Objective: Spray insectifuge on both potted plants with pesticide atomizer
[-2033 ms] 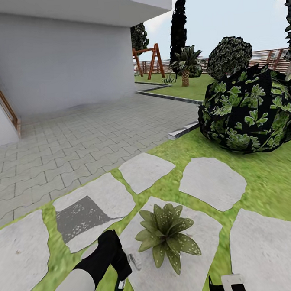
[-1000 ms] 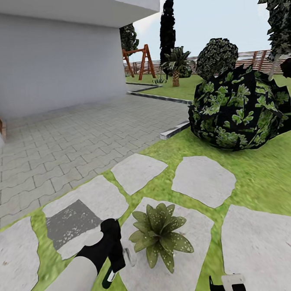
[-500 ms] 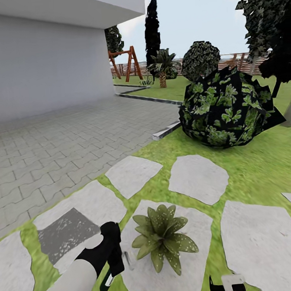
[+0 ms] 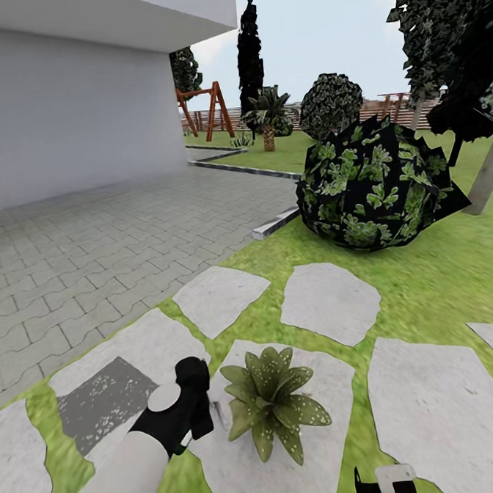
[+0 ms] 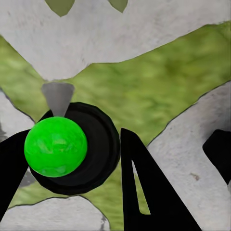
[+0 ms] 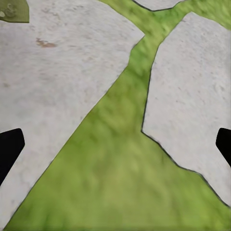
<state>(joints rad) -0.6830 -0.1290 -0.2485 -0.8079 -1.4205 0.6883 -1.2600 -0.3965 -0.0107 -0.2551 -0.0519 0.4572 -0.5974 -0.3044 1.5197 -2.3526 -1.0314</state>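
One potted plant [image 4: 270, 401], a low rosette of pointed green leaves, stands on a grey stepping stone [image 4: 326, 388] in the garden. Whitish specks dot its leaves. My left gripper [image 4: 196, 413] hangs just left of the plant, shut on the pesticide atomizer [image 5: 71, 147]. The left wrist view looks at the atomizer end-on, as a dark round body with a bright green cap between the black fingers [image 5: 144, 192]. Its whitish nozzle [image 4: 217, 418] points toward the leaves. My right gripper [image 4: 385, 482] is low at the front right, open over grass and stone [image 6: 115, 144].
A large dark leafy shrub [image 4: 375, 186] sits on the lawn beyond the stones. A grey paved terrace [image 4: 92, 242] and white house wall [image 4: 68, 119] lie to the left. A tree trunk [image 4: 487, 171] stands at the right, with a swing frame [image 4: 200, 110], palm and fence far back.
The head view has swung right, so the shrub and house slid left in the picture. My left hand has turned slightly beside the plant; the bottle's lower end no longer shows below it.
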